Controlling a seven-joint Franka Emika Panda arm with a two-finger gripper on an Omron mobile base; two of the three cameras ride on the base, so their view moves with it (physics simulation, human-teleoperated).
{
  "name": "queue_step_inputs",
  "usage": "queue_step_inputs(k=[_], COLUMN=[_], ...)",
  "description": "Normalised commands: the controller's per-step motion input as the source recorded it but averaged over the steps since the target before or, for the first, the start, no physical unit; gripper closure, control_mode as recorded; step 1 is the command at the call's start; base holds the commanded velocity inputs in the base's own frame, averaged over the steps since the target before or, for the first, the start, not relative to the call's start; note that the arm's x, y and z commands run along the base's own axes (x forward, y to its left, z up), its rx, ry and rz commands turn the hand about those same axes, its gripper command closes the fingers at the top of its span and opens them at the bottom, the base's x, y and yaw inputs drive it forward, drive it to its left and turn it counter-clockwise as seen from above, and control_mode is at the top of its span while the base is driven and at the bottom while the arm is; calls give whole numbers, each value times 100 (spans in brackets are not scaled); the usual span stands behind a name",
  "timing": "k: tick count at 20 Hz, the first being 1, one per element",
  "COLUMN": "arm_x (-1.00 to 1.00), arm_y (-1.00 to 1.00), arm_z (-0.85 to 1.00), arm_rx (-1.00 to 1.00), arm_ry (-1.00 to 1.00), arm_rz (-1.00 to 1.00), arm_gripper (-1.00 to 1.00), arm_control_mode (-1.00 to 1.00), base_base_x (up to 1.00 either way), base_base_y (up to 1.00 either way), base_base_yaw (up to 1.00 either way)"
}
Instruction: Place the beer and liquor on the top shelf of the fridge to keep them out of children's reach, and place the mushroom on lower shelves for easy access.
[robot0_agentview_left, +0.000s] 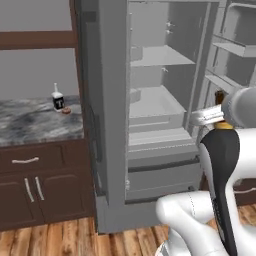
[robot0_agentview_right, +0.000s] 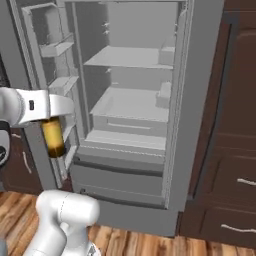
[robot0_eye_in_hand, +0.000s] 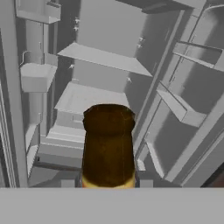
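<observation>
Amber-brown glass marks the beer (robot0_agentview_right: 53, 137), which hangs upright beneath the robot's white wrist in the right base view, in front of the open fridge (robot0_agentview_right: 190, 100) and just beside its left door bins. In the hand view the beer (robot0_eye_in_hand: 108, 146) rises straight up from the bottom middle of the picture, its brown neck standing between the two small grey fingertips (robot0_eye_in_hand: 68, 183) that show low at either side of it; the gripper (robot0_eye_in_hand: 107, 183) is clamped on the bottle, the jaws pressed against its yellowish lower part. In the left base view the dark tip and a yellow part of the bottle (robot0_agentview_left: 218, 95) show around the white gripper, near the fridge's right-hand door shelves. The fridge stands with both doors swung wide, showing a pale interior. The top shelf (robot0_agentview_right: 127, 59) is a flat white plate high in the compartment, and the beer is held at about its level and outside the cavity. The lower shelves (robot0_agentview_right: 125, 107) and the drawers beneath them lie under it. Far to the left, on the grey marbled counter (robot0_agentview_left: 30, 122), the liquor (robot0_agentview_left: 58, 100) stands upright with its white cap and black label, and the mushroom (robot0_agentview_left: 66, 110) lies just beside it to the right, a tiny reddish lump.
</observation>
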Motion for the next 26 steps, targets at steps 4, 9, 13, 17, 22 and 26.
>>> queue_step_inputs(k=[4, 9, 13, 17, 22, 26], arm_x=[0, 0, 0, 0, 0, 0], arm_y=[0, 0, 0, 0, 0, 0], arm_z=[0, 0, 0, 0, 0, 0], arm_rx=[0, 0, 0, 0, 0, 0], arm_ry=[0, 0, 0, 0, 0, 0], arm_rz=[0, 0, 0, 0, 0, 0], arm_gripper=[100, 100, 100, 100, 100, 100], arm_control_mode=[100, 100, 100, 100, 100, 100], base_base_x=[3, 22, 44, 63, 59, 55], base_base_y=[-51, -1, 9, 2, 0, 4], base_base_yaw=[0, 0, 0, 0, 0, 0])
